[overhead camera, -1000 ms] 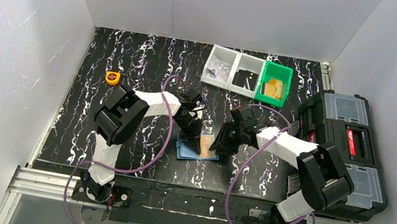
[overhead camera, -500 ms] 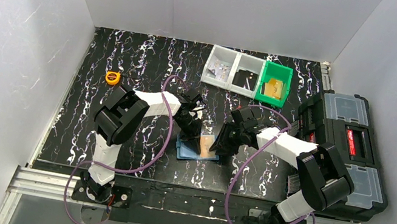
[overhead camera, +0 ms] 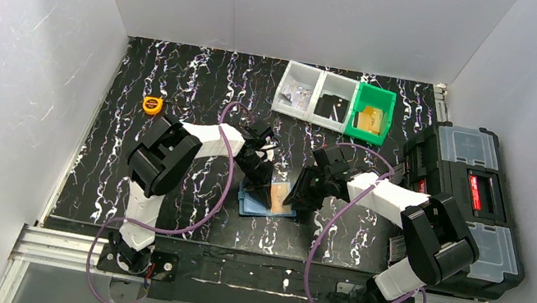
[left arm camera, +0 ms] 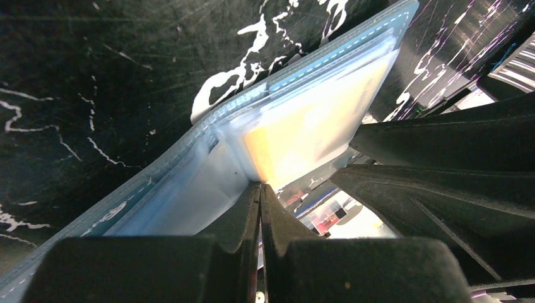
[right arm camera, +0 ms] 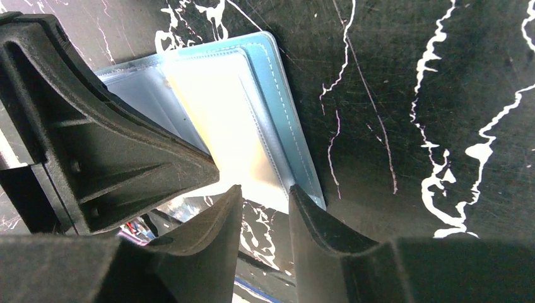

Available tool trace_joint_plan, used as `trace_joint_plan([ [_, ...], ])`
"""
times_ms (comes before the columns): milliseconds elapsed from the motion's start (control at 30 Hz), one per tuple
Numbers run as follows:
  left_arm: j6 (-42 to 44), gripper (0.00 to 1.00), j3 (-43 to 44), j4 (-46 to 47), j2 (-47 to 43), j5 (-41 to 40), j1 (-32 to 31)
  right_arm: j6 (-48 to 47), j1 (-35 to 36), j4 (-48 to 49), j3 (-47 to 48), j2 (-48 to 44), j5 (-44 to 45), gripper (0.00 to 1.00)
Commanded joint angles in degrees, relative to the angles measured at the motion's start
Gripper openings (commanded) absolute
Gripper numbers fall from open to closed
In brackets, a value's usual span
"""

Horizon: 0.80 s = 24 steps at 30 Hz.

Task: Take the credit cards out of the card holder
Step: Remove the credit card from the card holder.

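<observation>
The dusty-blue card holder (overhead camera: pixel 264 203) lies open on the black marbled table between my two grippers. A pale orange card (overhead camera: pixel 277 195) stands in its clear sleeve, tilted up. My left gripper (overhead camera: pixel 262 174) is shut on the edge of a clear sleeve of the holder (left arm camera: pixel 183 164), right beside the orange card (left arm camera: pixel 315 123); its jaw tips (left arm camera: pixel 260 187) are pressed together. My right gripper (overhead camera: pixel 298 190) is open. Its fingertips (right arm camera: pixel 265 189) straddle the lower edge of the pale card (right arm camera: pixel 221 113), next to the holder's blue cover (right arm camera: pixel 277 95).
Two clear bins (overhead camera: pixel 315 93) and a green bin (overhead camera: pixel 372 113) stand at the back. A black toolbox (overhead camera: pixel 466 195) sits at the right edge. An orange tape measure (overhead camera: pixel 151 105) lies at the left.
My right gripper has not moved. The left gripper keeps its grip in place.
</observation>
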Motion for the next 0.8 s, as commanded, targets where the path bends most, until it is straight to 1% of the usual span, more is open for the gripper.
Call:
trace_joint_plan([
  [0, 2.5, 0.00, -1.1, -4.6, 2.7, -8.6, -0.3, 0.2, 0.0, 2.4, 0.6, 0.7, -2.7, 0.41],
  [400, 3.0, 0.00, -0.6, -4.7, 2.7, -8.3, -0.3, 0.4, 0.7, 3.3, 1.9, 1.2, -5.4, 0.40],
  [767, 3.6, 0.00, -0.3, -5.0, 2.0, -8.0, -0.3, 1.4, 0.7, 3.1, 2.2, 0.2, -4.8, 0.10],
])
